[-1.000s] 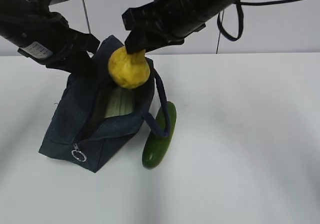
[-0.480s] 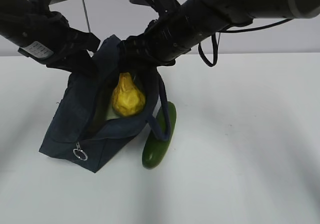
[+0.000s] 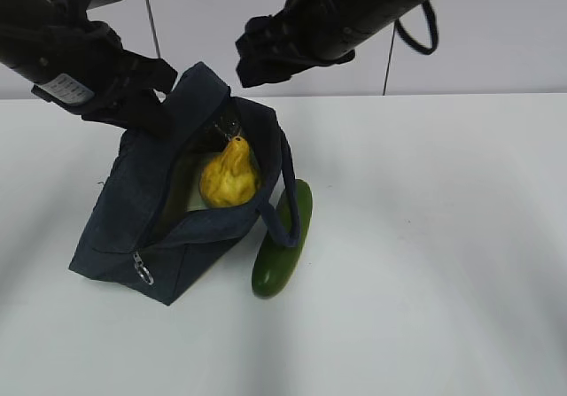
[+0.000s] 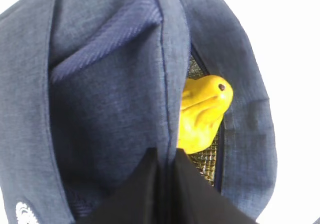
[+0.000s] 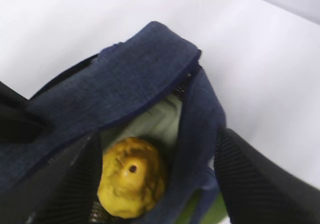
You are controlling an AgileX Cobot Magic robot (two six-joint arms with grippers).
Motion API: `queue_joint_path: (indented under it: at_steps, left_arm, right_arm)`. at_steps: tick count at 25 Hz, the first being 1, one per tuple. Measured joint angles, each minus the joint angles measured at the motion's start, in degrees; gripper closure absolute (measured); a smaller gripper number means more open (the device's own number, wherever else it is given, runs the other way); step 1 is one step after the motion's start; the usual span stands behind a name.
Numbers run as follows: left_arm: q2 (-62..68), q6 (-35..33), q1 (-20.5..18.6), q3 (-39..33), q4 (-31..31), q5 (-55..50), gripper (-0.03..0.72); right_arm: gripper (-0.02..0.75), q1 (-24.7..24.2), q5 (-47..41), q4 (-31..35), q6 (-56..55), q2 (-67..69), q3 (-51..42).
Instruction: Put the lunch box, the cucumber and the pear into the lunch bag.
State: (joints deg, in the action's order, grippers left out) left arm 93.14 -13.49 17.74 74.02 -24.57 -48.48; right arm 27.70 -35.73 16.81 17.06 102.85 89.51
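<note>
Exterior view: lunch bag (image 3: 168,228) unzipped, standing at centre-left of the table (image 3: 443,263). Pear (image 3: 229,177) sits inside the opening, stem end up, on a pale green surface, judged to be the lunch box (image 3: 197,197) lid. Cucumber (image 3: 283,236) lies on the table just beside the bag's right wall, at 4 o'clock from the pear, one loop handle (image 3: 285,197) draped over it. Left gripper (image 3: 159,117) at the bag's rim, 10 o'clock from the pear. Right gripper (image 3: 252,64) hangs above the bag at 12 o'clock, holding nothing.

Left wrist view: left gripper (image 4: 165,184) fingers clenched on the bag's rim fabric (image 4: 167,83), holding the mouth open; pear (image 4: 202,114) visible through the gap.

Right wrist view: right gripper (image 5: 155,174) fingers spread wide either side of the pear (image 5: 131,184), not touching it; jaws released. Green lid (image 5: 157,126) shows at 12 o'clock of the pear.

Judgement: two of three items are in. For the cucumber, clear the handle first or grasp mid-length below it, and keep the left grip so the mouth stays open. Insert it lengthwise beside the pear.
</note>
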Motion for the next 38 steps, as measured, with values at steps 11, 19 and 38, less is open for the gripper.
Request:
queue_joint_path:
  at_steps: [11, 19, 38]
  left_arm:
    - [0.0, 0.5, 0.0, 0.0, 3.4, -2.3, 0.687]
    - [0.0, 10.1, 0.0, 0.4, 19.1, -6.5, 0.687]
    - [0.0, 17.4, 0.0, 0.5, 28.3, -12.1, 0.687]
  right_arm:
    - [0.341, 0.0, -18.3, -21.1, -18.7, -2.1, 0.0]
    - [0.413, 0.0, -21.5, -15.9, -18.9, 2.0, 0.1]
    - [0.307, 0.0, -12.1, -6.8, -26.0, 11.5, 0.2]
